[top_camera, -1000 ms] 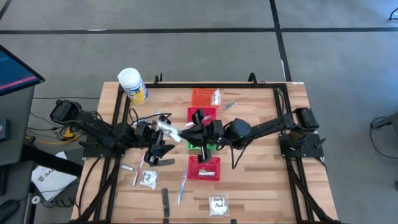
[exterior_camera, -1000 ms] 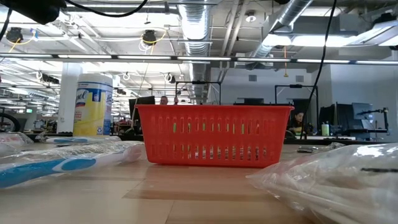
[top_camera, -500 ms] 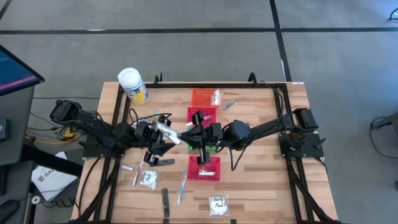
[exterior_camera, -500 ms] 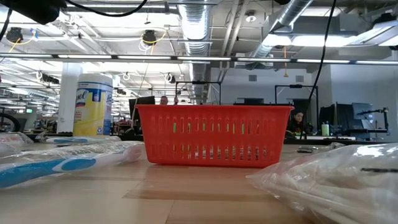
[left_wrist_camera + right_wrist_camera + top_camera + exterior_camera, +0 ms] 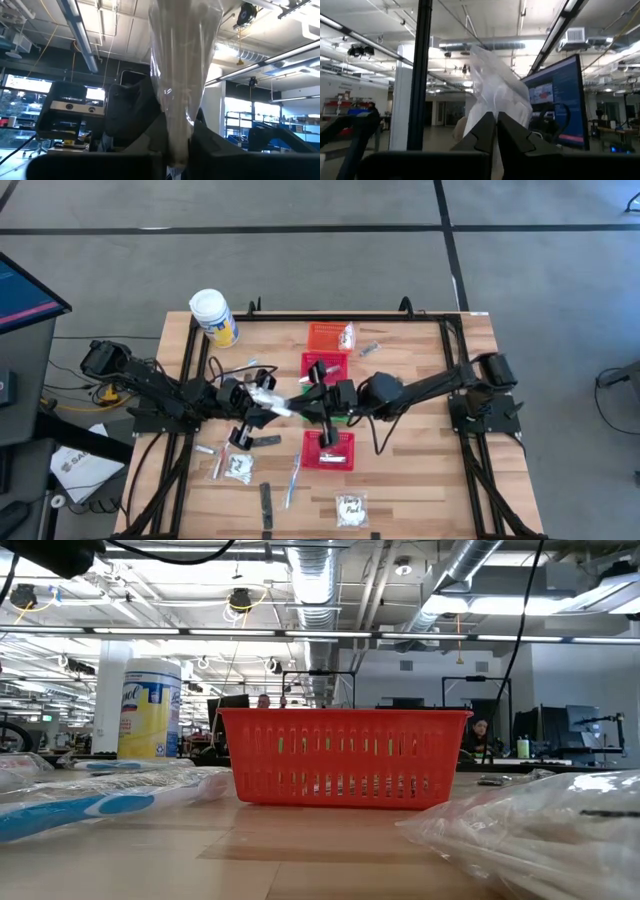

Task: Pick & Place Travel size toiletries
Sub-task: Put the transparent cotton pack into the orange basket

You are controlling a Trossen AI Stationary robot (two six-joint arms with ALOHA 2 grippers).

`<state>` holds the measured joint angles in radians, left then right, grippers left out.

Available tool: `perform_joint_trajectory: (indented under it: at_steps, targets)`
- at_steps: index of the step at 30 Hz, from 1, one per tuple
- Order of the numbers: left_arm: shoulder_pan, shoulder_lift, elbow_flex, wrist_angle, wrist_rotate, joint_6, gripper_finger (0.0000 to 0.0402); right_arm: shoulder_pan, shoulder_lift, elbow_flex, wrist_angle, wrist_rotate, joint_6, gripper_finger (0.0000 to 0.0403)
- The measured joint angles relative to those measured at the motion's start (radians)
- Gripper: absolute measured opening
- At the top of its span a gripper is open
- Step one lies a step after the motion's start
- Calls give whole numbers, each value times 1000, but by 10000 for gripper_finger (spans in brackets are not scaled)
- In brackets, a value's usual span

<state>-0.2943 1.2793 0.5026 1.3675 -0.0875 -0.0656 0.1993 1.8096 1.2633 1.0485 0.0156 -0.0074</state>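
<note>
A long clear packet (image 5: 277,405) with whitish contents hangs in the air above the table's middle, between my two arms. My left gripper (image 5: 260,408) is shut on one end of it, and the packet (image 5: 181,65) rises out from between its fingers. My right gripper (image 5: 305,402) is shut on the other end, where the clear film (image 5: 495,82) stands above its fingers. More toiletries lie flat on the near part of the table: clear sachets (image 5: 237,468) (image 5: 350,508), a slim toothbrush (image 5: 293,480) and a dark strip (image 5: 266,505). My left gripper pinches the packet's narrow end (image 5: 178,145) between its two fingers. The packet stands out beyond the fingertips, in line with the fingers and lifted clear of the table. My right gripper pinches the packet's other end (image 5: 496,107) between its two fingers (image 5: 512,137). The crumpled clear film spreads out past the fingertips, clear of the table.
Small mesh baskets stand in a row down the middle: orange (image 5: 323,335), red (image 5: 322,364), green (image 5: 340,416) under my right arm, and red (image 5: 334,450), which also fills the low view (image 5: 345,755). A large white jar (image 5: 213,317) stands at the far left corner.
My left gripper has shut on the packet's end, its fingers having stood wide apart around it before. My right gripper has tipped slightly while keeping hold of the other end. The packet stays in the air between them.
</note>
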Motion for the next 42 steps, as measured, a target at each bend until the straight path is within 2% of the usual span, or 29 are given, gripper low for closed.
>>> perform_joint_trajectory:
  at_steps: [6, 13, 22, 26, 35, 42]
  targets:
    - [-1, 0, 0, -6, 16, -2, 15, 3, -109, 0, -321, 7, 14, 67]
    - [0, -1, 0, -5, 18, -18, 18, 5, -230, 0, -637, 10, 34, 108]
    - [8, -2, 6, -54, 18, -30, 15, 6, -411, 0, -871, 11, 43, 139]
    - [33, -2, 67, -237, 19, -59, 15, -14, -489, 0, -948, 11, 97, 145]
    - [53, -2, 324, -989, 70, -129, 15, -43, -550, 0, -1311, 12, 233, 149]
    - [67, -2, 337, -1218, 70, -213, 15, -45, -493, 0, -1429, 10, 305, 163]
